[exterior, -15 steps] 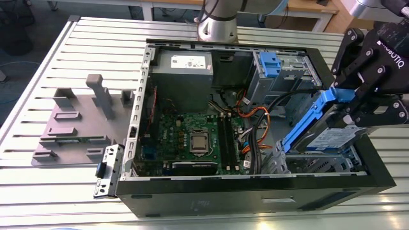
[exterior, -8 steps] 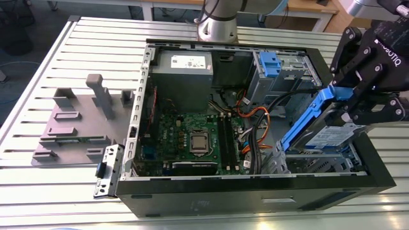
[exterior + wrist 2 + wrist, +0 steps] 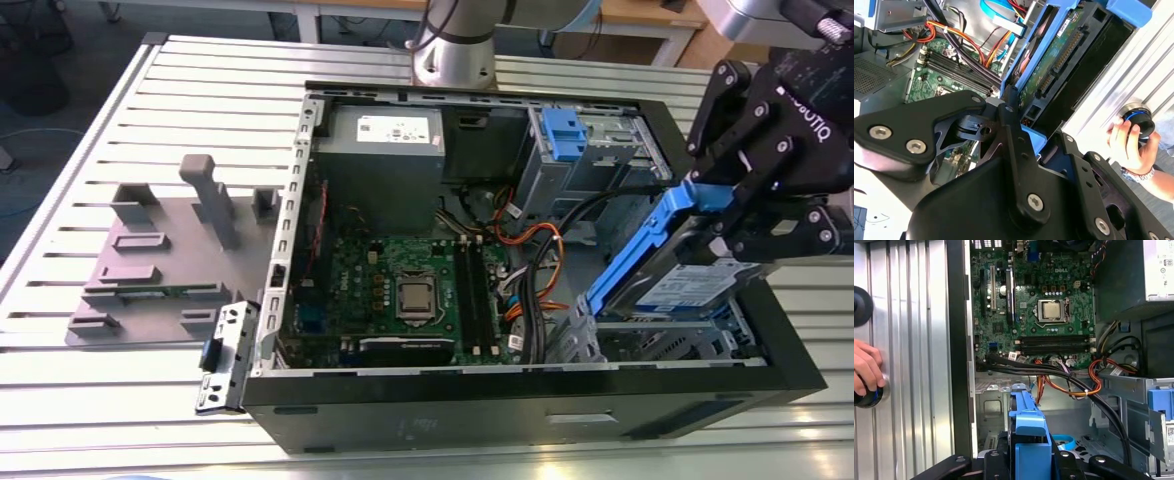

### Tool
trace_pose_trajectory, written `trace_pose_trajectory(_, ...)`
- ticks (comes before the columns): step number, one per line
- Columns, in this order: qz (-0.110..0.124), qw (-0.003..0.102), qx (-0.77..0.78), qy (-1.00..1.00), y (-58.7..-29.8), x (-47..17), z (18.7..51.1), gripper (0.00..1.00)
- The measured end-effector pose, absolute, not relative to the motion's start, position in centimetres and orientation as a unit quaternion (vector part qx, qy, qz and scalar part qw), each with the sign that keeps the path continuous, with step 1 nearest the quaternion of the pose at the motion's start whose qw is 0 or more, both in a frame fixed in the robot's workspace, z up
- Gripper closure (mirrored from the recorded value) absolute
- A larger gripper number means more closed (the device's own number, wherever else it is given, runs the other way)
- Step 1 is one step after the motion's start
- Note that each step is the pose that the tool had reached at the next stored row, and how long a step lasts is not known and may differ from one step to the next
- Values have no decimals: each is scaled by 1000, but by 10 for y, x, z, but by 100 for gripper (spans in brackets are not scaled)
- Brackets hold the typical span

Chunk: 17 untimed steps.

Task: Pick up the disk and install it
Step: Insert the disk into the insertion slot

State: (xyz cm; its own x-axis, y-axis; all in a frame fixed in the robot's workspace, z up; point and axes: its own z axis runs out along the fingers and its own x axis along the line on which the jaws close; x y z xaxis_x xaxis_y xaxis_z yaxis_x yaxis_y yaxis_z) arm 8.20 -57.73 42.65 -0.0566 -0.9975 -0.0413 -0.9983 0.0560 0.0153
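The disk [image 3: 1029,430], blue rail showing, sits clamped in the black pincer [image 3: 1029,462]. Beyond it lie the motherboard [image 3: 1039,305] and orange cables [image 3: 1074,385]. A hand [image 3: 866,372] rests on the ribbed surface [image 3: 914,365].

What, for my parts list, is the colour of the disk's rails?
Blue rails on the disk; the exterior view shows them best.
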Motion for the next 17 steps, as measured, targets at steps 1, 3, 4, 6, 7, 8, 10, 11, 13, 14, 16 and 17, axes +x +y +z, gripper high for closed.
trace_pose_trajectory(1,20,10,-687,727,-577,82,426,64)
trace_pose_trajectory(3,20,10,-687,727,-577,82,425,64)
trace_pose_trajectory(4,20,10,-687,727,-577,82,425,64)
trace_pose_trajectory(6,20,10,-687,727,-577,82,424,64)
trace_pose_trajectory(7,20,10,-687,727,-577,82,423,64)
trace_pose_trajectory(8,20,10,-687,727,-577,82,423,64)
trace_pose_trajectory(10,20,10,-687,727,-577,82,422,64)
trace_pose_trajectory(11,20,10,-687,727,-577,82,421,64)
trace_pose_trajectory(13,20,10,-687,727,-577,82,419,64)
trace_pose_trajectory(14,20,10,-687,727,-577,82,419,64)
trace_pose_trajectory(16,20,10,-687,727,-577,82,417,64)
trace_pose_trajectory(17,20,10,-687,727,-577,82,417,64)
